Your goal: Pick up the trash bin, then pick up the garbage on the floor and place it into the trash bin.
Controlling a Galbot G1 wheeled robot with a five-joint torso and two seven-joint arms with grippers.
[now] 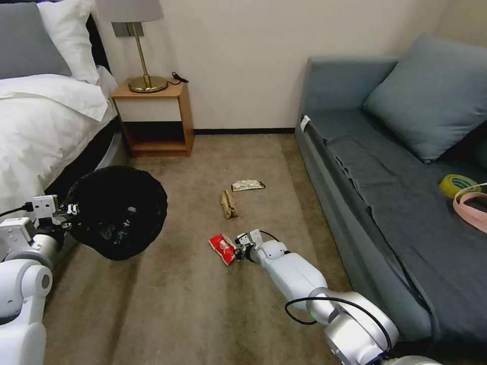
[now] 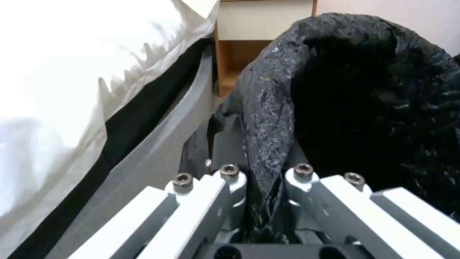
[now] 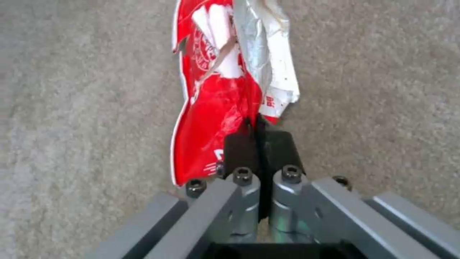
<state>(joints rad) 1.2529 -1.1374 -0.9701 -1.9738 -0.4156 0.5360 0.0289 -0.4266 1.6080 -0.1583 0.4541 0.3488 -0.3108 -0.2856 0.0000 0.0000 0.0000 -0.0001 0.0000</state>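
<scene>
The trash bin (image 1: 117, 212), lined with a crinkly black bag, hangs tilted at the left, its mouth facing me. My left gripper (image 1: 72, 209) is shut on its rim; in the left wrist view the gripper (image 2: 266, 176) pinches the bag-covered edge of the bin (image 2: 373, 108). A pale object lies inside the bin. My right gripper (image 1: 237, 249) is low over the carpet, shut on the red-white wrapper (image 1: 222, 248). Its black pads (image 3: 242, 147) clamp the edge of the wrapper (image 3: 215, 108). Farther off on the floor lie tan crumpled paper (image 1: 229, 204) and a silvery-yellow snack wrapper (image 1: 247, 185).
A bed (image 1: 45, 126) runs along the left, close to the bin. A wooden nightstand (image 1: 154, 119) with a lamp stands at the back wall. A grey sofa (image 1: 395, 167) lines the right, with a yellow tape roll (image 1: 456, 185) and a pink strap on it.
</scene>
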